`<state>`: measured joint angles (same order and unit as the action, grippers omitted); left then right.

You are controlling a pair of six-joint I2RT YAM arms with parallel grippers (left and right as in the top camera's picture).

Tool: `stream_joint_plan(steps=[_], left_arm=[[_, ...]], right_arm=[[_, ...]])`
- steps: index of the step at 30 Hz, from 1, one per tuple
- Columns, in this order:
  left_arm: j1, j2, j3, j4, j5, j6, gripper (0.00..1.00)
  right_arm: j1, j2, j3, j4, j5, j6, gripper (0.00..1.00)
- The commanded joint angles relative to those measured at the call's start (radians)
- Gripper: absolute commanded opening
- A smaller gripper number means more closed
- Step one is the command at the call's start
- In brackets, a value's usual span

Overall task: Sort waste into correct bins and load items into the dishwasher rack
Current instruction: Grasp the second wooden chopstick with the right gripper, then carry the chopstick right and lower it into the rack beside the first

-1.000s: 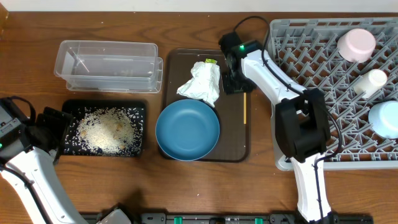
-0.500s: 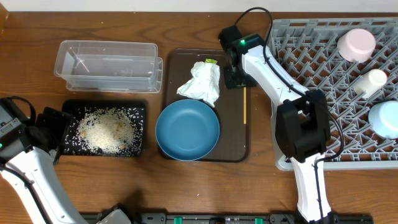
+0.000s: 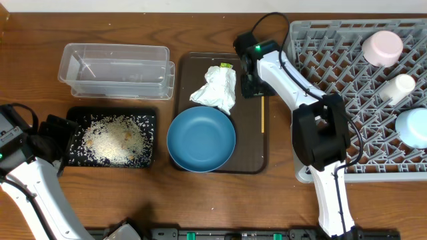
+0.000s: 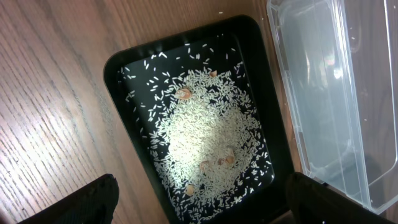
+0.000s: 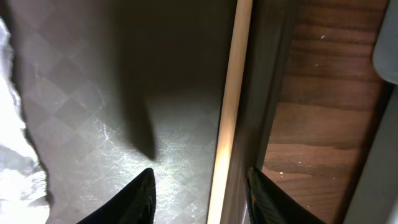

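right gripper (image 5: pixel 200 186) half open astride the chopstick (image 5: pixel 231 93), tight against the right rim of the brown tray (image 5: pixel 93 81); napkin (image 5: pixel 13 155) close on the left. left gripper (image 4: pixel 205 199) wide open.

A brown wooden counter (image 3: pixel 213 200) fills nearly the whole overhead view, its grain running left to right in long darker streaks under a low satin sheen. Beyond its far edge lies a narrow pale strip (image 3: pixel 133 5), too thin to tell whether it is wall or floor. A dark band (image 3: pixel 220 235) with black fittings crosses the near edge. In the left wrist view the wood shows fine wavy grain and a reddish tone. The light is soft and even, falling from above and casting only faint shadows
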<state>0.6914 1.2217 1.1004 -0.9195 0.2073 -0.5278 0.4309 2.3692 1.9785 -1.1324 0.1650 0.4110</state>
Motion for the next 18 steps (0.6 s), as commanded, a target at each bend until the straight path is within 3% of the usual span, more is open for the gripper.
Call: stream_joint_plan(steps=[1,14,16,18], left_arm=[[0.004,0.0,0.016,-0.004,0.001,-0.009,0.89],[0.004,0.0,0.016,-0.004,0.001,-0.009,0.89],[0.004,0.0,0.016,-0.004,0.001,-0.009,0.89],[0.004,0.0,0.016,-0.004,0.001,-0.009,0.89]], right_arm=[[0.008,0.007,-0.008,0.003,-0.001,0.015,0.46],[0.008,0.007,-0.13,0.101,-0.068,0.023,0.46],[0.008,0.007,-0.143,0.108,-0.068,0.023,0.4],[0.008,0.007,-0.149,0.109,-0.069,0.023,0.26]])
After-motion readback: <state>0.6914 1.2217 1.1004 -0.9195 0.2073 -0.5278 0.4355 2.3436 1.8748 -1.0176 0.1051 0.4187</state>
